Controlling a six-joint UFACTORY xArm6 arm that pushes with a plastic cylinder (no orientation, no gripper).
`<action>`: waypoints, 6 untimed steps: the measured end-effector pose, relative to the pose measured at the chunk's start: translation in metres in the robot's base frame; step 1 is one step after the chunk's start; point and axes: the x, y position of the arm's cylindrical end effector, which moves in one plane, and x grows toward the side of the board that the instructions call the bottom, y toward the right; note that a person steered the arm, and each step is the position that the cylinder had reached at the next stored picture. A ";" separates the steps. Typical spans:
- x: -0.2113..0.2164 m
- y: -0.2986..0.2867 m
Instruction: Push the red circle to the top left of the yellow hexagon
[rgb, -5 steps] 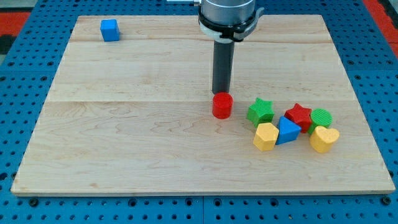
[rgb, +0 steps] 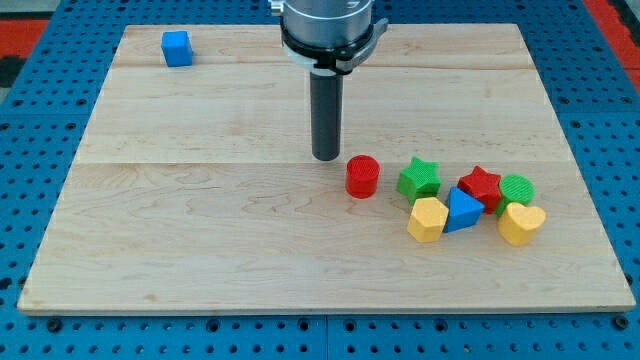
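The red circle (rgb: 362, 176) is a short red cylinder near the board's middle. The yellow hexagon (rgb: 427, 219) lies below and to the right of it, with a gap between them. My tip (rgb: 326, 157) is the lower end of the dark rod, just up and left of the red circle, close to it but apart. The green star (rgb: 419, 179) sits right of the red circle and above the yellow hexagon.
A blue triangle (rgb: 462, 211), a red star (rgb: 480, 186), a green round block (rgb: 517, 189) and a yellow heart (rgb: 521, 223) cluster at the right. A blue cube (rgb: 177, 48) sits at the top left. The wooden board (rgb: 200, 230) ends in blue pegboard.
My tip has moved left, from just above the red circle to its upper left. The red circle has shifted slightly right and down.
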 end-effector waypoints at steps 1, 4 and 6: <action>0.015 0.016; 0.006 0.028; -0.057 -0.122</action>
